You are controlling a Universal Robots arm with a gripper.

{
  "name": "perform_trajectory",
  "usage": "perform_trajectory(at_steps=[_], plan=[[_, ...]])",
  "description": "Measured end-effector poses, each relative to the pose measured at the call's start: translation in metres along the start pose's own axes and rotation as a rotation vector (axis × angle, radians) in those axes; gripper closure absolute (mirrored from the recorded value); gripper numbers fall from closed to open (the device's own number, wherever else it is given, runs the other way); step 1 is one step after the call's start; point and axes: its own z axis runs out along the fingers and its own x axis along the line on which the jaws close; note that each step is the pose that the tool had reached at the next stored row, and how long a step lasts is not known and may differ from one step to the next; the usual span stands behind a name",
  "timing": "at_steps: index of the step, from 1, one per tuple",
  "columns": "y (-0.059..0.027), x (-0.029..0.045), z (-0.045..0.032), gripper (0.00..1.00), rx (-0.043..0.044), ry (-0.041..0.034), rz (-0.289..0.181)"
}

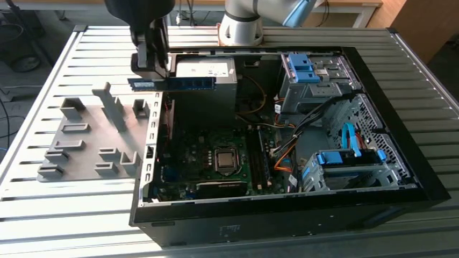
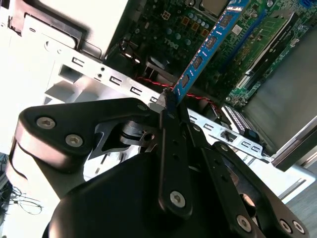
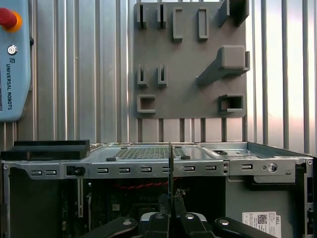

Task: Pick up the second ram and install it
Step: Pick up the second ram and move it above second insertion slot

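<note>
The second ram (image 1: 172, 83) is a thin blue stick with black chips. It hangs level above the open computer case's wall, on the exterior view's left, and sticks out toward the power supply. My gripper (image 1: 152, 75) is shut on it part way along. In the second wrist view the ram (image 2: 208, 44) runs out from the closed fingertips (image 2: 173, 119), over the dark green motherboard (image 2: 173, 29). The first wrist view shows the ram edge-on (image 3: 171, 168), rising from the gripper (image 3: 171, 201) above the case rim.
The motherboard (image 1: 215, 161) lies on the case floor with long slots (image 1: 259, 156) beside the processor; a green stick (image 2: 267, 34) sits in one. The grey slotted holder (image 1: 93, 134) lies outside the case. Drive cages (image 1: 315, 75) and cables fill the far side. A blue pendant (image 3: 12, 59) rests on the table.
</note>
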Motion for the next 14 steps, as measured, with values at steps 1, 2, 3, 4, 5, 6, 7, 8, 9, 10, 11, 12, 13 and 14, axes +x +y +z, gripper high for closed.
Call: perform_trajectory(at_steps=[1, 2, 3, 4, 5, 6, 7, 8, 9, 10, 11, 12, 13, 14], plan=[[-0.0004, 0.0, 0.0, 0.86, 0.0, 0.0, 0.0], [-0.0009, 0.0, 0.0, 0.86, 0.0, 0.0, 0.0], [-0.0013, 0.0, 0.0, 0.86, 0.0, 0.0, 0.0], [-0.0017, 0.0, 0.0, 0.86, 0.0, 0.0, 0.0], [-0.0021, -0.0001, 0.0, 0.86, 0.0, 0.0, 0.0], [-0.0026, -0.0001, 0.0, 0.86, 0.0, 0.0, 0.0], [-0.003, -0.0001, 0.0, 0.86, 0.0, 0.0, 0.0], [-0.0034, -0.0001, 0.0001, 0.86, 0.0001, -0.0001, 0.0], [-0.0038, -0.0001, 0.0001, 0.86, 0.0, -0.0001, 0.0], [-0.0042, -0.0001, 0.0001, 0.86, 0.0, -0.0001, 0.0], [-0.0046, -0.0001, 0.0001, 0.86, 0.0, 0.0, 0.0], [-0.005, -0.0001, 0.0001, 0.86, 0.0, 0.0, 0.0], [-0.0054, -0.0002, 0.0001, 0.86, 0.0001, 0.0, 0.0], [-0.0058, -0.0002, 0.0001, 0.86, 0.0, -0.0001, 0.0]])
